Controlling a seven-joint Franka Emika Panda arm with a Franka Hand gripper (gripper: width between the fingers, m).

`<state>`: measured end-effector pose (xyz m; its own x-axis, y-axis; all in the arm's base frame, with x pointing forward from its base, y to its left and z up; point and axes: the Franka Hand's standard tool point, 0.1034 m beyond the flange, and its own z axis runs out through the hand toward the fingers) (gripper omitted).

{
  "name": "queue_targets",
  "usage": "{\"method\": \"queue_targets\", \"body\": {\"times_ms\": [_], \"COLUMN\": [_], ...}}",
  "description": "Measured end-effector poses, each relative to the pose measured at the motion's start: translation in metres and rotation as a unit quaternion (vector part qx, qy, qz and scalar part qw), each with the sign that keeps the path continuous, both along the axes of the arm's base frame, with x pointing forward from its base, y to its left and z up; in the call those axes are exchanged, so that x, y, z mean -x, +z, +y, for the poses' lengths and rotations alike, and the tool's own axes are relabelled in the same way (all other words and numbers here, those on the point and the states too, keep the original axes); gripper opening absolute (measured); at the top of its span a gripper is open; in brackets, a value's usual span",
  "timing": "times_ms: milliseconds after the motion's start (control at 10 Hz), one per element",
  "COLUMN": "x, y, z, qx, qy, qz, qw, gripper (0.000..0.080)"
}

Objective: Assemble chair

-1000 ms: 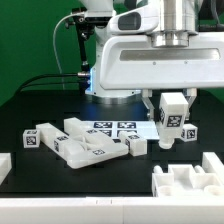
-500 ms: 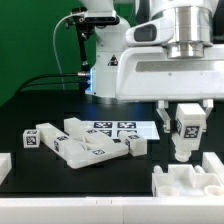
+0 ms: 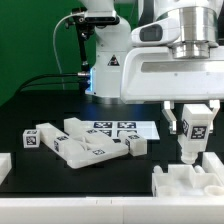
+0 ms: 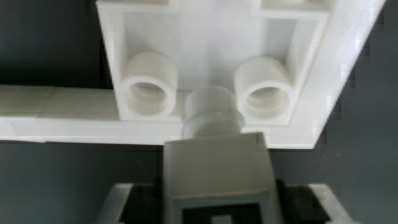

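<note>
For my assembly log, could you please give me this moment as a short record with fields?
arm: gripper shut on the tagged white piece, held upright
below it: white chair panel with two round sockets, at the exterior view's right
contact: the piece's tip is near the panel between the sockets; touching cannot be told
loose parts: pile and small tagged block, at the exterior view's left
fixed board: marker board lies flat beyond the pile

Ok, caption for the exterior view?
Tool holding a tagged white block over a white chair piece, loose parts beside the marker board.
</note>
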<state>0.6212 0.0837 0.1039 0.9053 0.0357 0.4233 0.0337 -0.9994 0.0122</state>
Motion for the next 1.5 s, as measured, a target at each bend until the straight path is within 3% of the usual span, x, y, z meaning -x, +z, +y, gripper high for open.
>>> {"method": "queue_targets", "body": {"times_ms": [300, 600, 1500], "x": [-0.025, -0.02, -0.022], "y": [-0.011, -0.025, -0.045], "z": [0.017, 0.03, 0.03], "qx": [-0.001, -0.005, 0.0], "qy": [0.003, 0.004, 0.005], "qz": [-0.025, -0.016, -0.015], "qw": [1.0, 1.0, 1.0], "gripper": [0.0286, 0.0287, 0.0287]}}
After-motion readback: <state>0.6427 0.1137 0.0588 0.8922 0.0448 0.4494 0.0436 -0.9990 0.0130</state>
